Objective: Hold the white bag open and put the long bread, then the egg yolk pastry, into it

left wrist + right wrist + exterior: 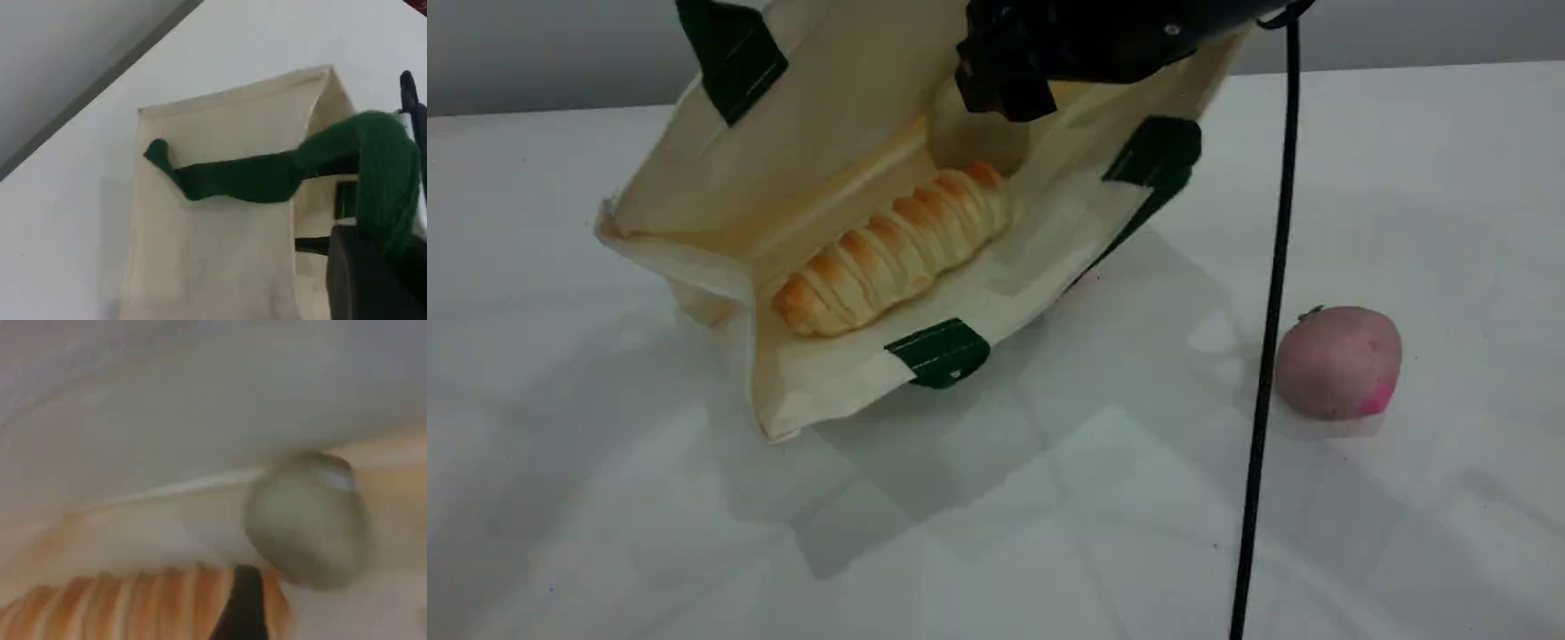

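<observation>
Right hand (1005, 89), jaws spread, frees the egg yolk pastry (307, 520) above the long bread (894, 249); left hand (373, 267) grips the white bag (800, 160) strap (267, 177). A slip there could collapse the mouth.

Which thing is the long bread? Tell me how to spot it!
Find the big white bag lying open on the table. Inside lies the long bread, a golden-brown log with ridges across it. The pink lump outside the bag is round and smooth.

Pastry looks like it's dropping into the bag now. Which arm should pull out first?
Right. Its gripper sits inside the bag mouth, above the bread, with the pastry blurred just beyond it. The left gripper holds the green strap, propping the bag open.
</observation>
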